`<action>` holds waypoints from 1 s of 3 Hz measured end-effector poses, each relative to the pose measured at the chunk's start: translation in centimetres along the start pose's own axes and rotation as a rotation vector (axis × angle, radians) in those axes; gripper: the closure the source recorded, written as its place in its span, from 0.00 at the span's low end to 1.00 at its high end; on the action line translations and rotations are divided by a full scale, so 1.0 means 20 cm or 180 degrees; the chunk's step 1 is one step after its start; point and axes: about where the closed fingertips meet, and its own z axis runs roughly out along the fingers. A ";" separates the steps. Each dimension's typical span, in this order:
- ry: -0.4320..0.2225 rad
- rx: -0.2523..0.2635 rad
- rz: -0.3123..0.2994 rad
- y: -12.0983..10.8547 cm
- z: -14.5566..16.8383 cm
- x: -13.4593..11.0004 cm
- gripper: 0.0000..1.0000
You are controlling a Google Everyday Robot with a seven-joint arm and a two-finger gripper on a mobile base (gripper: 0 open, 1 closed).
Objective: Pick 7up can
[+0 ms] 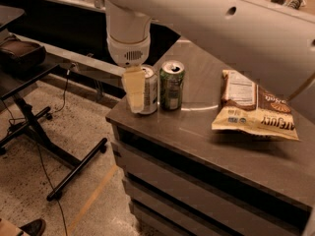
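The 7up can [150,91], pale silver-white with a silver top, stands upright near the left front corner of the dark table [197,132]. My gripper [137,93] comes down from above and sits at the can's left side, covering part of it. The can rests on the table. A dark green can [172,86] stands right next to it on the right, nearly touching.
A chip bag [256,108] lies flat on the table's right part. My white arm [221,18] spans the top of the view. Left of the table, a black stand with wheeled legs [49,146] and cables stands on the speckled floor.
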 end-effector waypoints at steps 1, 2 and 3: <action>0.0004 -0.0055 0.0013 0.05 0.01 0.06 0.00; -0.0042 -0.0126 0.0029 0.12 0.02 0.15 0.00; -0.0042 -0.0126 0.0029 0.12 0.02 0.15 0.00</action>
